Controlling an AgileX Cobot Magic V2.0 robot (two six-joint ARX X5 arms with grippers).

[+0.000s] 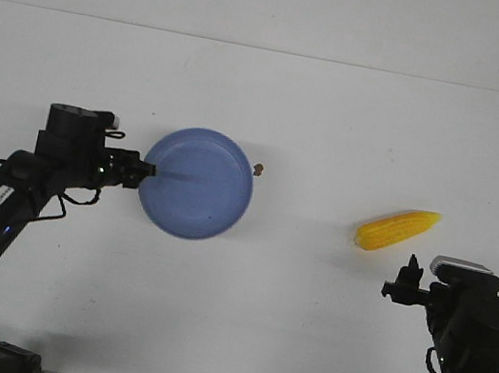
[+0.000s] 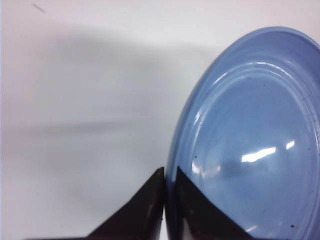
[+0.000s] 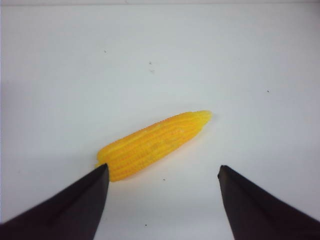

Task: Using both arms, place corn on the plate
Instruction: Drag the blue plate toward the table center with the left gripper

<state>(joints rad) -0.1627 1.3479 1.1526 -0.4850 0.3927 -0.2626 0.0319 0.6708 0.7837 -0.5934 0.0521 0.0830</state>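
The periwinkle-blue plate [image 1: 198,184] is held up over the table's middle left. My left gripper [image 1: 148,170] is shut on its left rim; in the left wrist view the two fingertips [image 2: 159,179] pinch the plate's rim [image 2: 182,140] between them. The yellow corn [image 1: 396,230] lies on the table to the right, tapered end pointing right and away. My right gripper [image 1: 408,276] is open and empty, just in front of the corn. In the right wrist view the corn [image 3: 154,144] lies ahead of the wide-open gripper [image 3: 162,170], its thick end by one fingertip [image 3: 102,172].
A tiny brown speck [image 1: 258,168] sits by the plate's right rim. The white table [image 1: 301,331] runs back to a white wall.
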